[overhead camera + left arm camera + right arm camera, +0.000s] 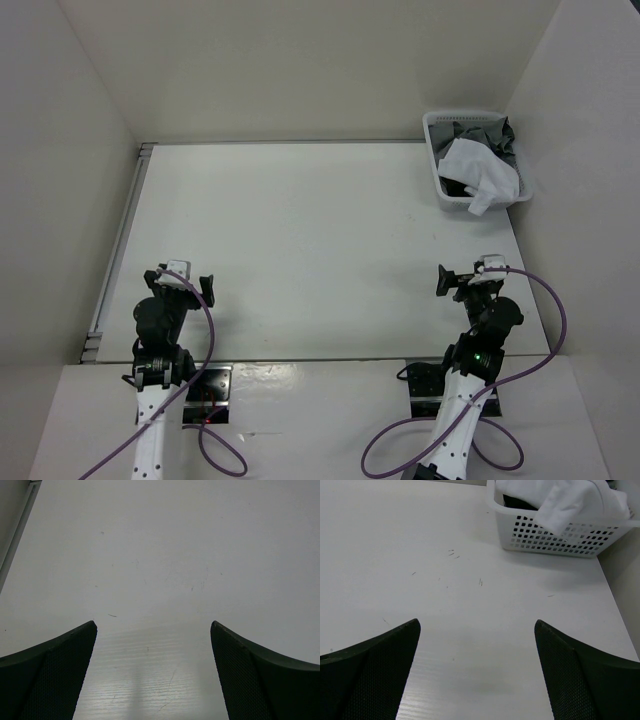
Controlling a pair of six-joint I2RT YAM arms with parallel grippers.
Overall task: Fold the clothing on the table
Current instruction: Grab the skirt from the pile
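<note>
The clothing (480, 172), a crumpled white garment, lies in the white basket (433, 160) at the table's far right corner, one end hanging over the front rim. In the right wrist view the clothing (570, 500) drapes over the basket wall (555, 534). My left gripper (183, 281) stands open over the near left of the table (300, 240), with only bare tabletop between its fingers (60, 670). Over the near right my right gripper (470, 277) is open too, well short of the basket, and holds nothing.
A grey garment (505, 140) and a black garment (520, 502) lie under the white one in the basket. A metal rail (120, 245) runs along the table's left edge. White walls close in the left, far and right sides.
</note>
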